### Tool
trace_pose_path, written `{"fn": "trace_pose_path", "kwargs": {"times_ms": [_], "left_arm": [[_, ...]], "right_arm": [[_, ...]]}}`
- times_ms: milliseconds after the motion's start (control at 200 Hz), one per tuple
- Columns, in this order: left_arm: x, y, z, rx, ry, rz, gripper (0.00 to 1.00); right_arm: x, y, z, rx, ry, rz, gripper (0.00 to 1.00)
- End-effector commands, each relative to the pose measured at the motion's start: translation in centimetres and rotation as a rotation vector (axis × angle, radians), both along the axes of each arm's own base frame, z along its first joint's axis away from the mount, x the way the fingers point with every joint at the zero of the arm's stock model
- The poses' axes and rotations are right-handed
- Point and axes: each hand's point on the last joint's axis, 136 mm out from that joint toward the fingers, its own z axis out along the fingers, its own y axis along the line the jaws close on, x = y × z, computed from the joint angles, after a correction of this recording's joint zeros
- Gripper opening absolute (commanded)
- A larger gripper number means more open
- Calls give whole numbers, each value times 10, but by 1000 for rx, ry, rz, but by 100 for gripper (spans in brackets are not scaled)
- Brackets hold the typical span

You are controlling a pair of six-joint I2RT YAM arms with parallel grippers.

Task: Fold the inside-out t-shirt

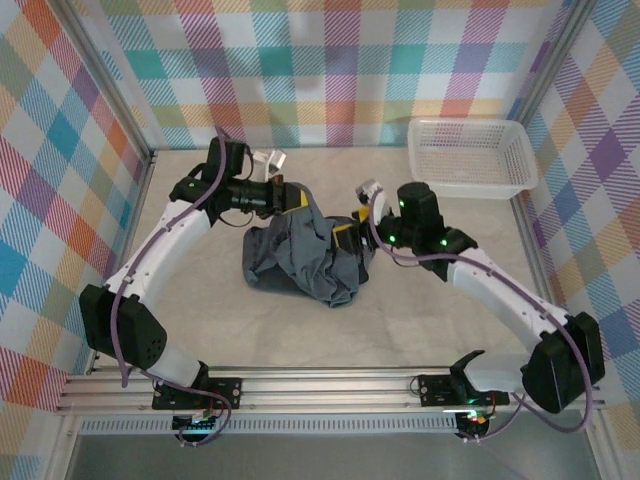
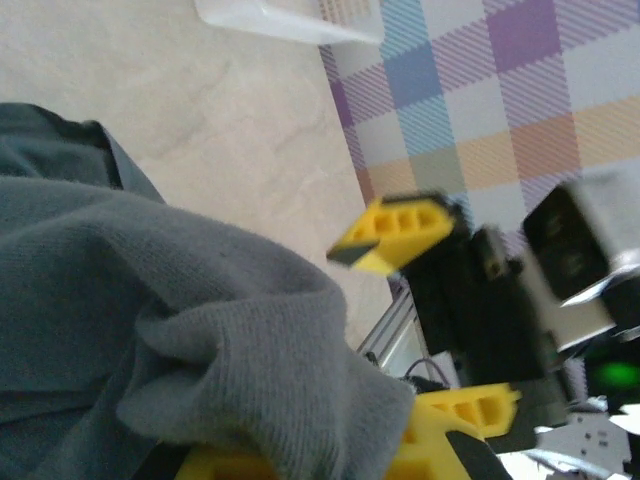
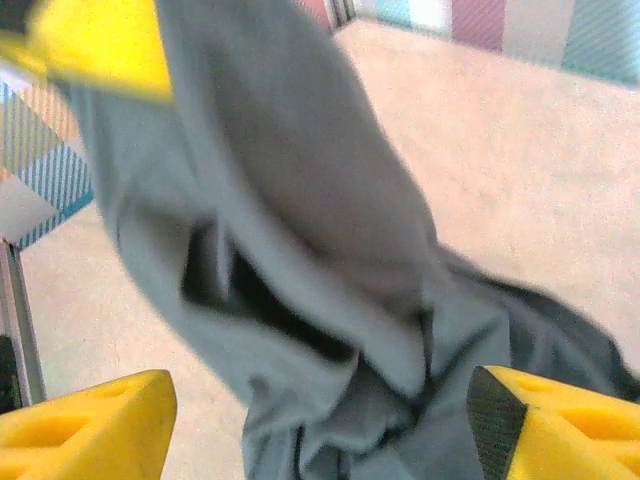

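1. The shirt [image 1: 305, 255] is down on the bench [image 1: 420, 320] as one crumpled dark grey heap. It's nowhere near flat, with folds going every which way.
2. The left gripper [image 1: 283, 197] is at the shirt's far left corner and it's clenched on a bunch of the cloth. A bit of the shirt is drawn up toward it out of the heap.
3. From the left wrist we get that bunch up close. The shirt [image 2: 200, 330] is a fat grey roll wadded right against the yellow fingers [image 2: 225, 465] at the bottom of the view.
4. The right gripper [image 1: 348, 236] is at the shirt's right side, just beside the heap, and it's released. In the right wrist view its two yellow fingers [image 3: 85, 425] are spread wide, and the shirt [image 3: 300, 260] hangs in the gap between them.
5. Same view, up at the shirt's top left, there's another yellow finger [image 3: 90, 50] with the cloth draping down from it.
6. The basket [image 1: 468, 187], white mesh, sits off to the shirt's far right, well apart from it.
7. The right wrist view is pretty blurry, so we can't tell which part of the shirt hangs there.
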Motion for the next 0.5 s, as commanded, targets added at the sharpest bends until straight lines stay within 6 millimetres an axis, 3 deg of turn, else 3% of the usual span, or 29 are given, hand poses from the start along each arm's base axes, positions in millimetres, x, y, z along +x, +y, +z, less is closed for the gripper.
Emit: {"fn": "trace_pose_path", "kwargs": {"times_ms": [0, 115, 240, 365, 495], "left_arm": [[-13, -8, 23, -14, -80, -80, 0], [-11, -5, 23, 8, -82, -53, 0], [-4, 4, 18, 56, -89, 8, 0], [12, 16, 7, 86, -89, 64, 0], [36, 34, -14, 140, -119, 99, 0]], "right_arm": [[14, 29, 6, 4, -58, 87, 75], [18, 57, -2, 46, 2, 180, 70], [17, 69, -13, 48, 76, 223, 51], [1, 65, 2, 88, 86, 255, 0], [-27, 57, 36, 190, 106, 296, 0]]}}
